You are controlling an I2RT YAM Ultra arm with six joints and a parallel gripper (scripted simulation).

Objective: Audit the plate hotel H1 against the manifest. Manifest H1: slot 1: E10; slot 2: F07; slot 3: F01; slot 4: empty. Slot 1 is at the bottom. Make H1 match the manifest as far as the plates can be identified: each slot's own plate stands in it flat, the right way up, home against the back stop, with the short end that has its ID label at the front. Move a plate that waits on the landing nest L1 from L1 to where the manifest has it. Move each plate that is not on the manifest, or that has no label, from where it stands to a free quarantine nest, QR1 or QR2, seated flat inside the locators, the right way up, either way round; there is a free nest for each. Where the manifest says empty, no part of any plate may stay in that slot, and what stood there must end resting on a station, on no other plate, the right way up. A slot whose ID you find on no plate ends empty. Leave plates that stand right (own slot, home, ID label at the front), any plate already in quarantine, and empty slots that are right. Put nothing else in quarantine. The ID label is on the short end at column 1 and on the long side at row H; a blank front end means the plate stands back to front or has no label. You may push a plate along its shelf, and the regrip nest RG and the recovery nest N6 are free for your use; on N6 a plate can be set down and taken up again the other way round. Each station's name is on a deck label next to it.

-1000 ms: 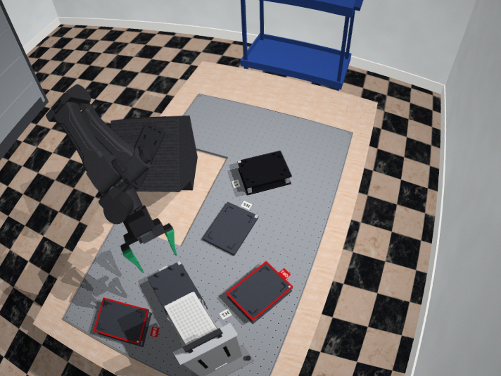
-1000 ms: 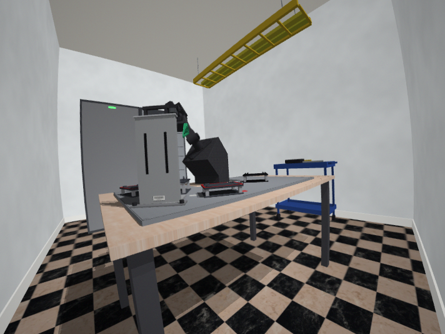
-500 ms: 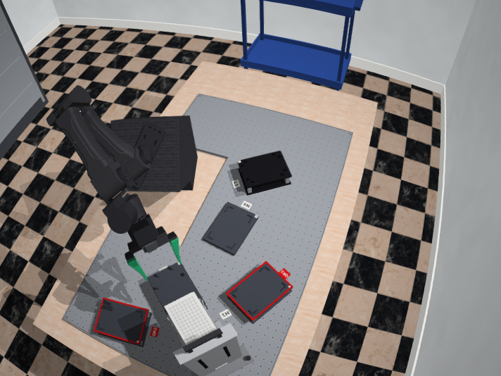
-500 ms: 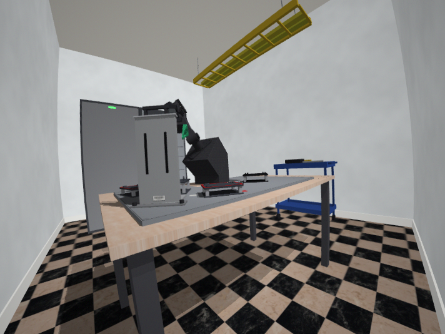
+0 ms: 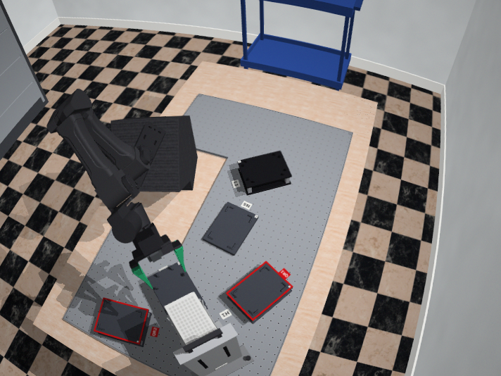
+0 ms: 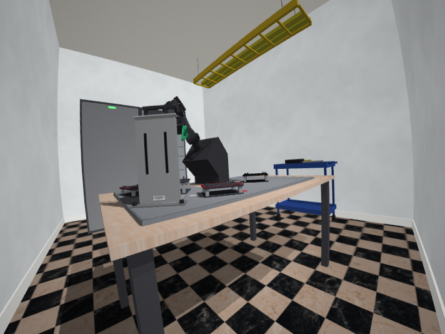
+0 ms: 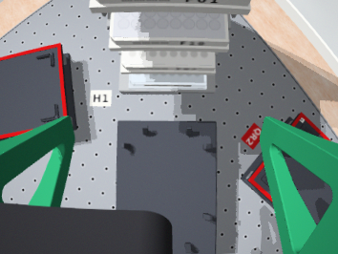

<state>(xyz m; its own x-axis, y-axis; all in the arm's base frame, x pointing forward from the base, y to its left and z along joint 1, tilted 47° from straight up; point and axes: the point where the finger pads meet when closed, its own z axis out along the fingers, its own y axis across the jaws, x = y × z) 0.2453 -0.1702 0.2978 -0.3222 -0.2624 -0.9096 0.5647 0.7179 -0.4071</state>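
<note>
The plate hotel H1 [image 5: 210, 355] [image 6: 156, 157] stands at the deck's near end. Several white plates [image 7: 168, 29] show in its slots in the wrist view, their front ends stepped out by different amounts. The uppermost plate [image 5: 189, 317] [image 7: 169, 5] carries a front label that the frame edge cuts off. No plate sits on the landing nest by the L1 label [image 5: 236, 182]. My gripper [image 5: 162, 267] [image 6: 184, 132] [image 7: 167, 127] is open and empty. It hangs over the dark empty nest [image 5: 172, 285] [image 7: 167, 181] in front of the hotel and faces the slots.
The red-framed nest QR1 [image 5: 259, 291] [image 7: 29, 91] is empty, to the hotel's right in the top view. The red-framed nest QR2 [image 5: 121, 320] [image 7: 306, 177] is empty on the other side. The dark nest N6 [image 5: 230, 227] lies mid-deck. A blue cart [image 5: 299, 56] [image 6: 305, 165] stands beyond the table.
</note>
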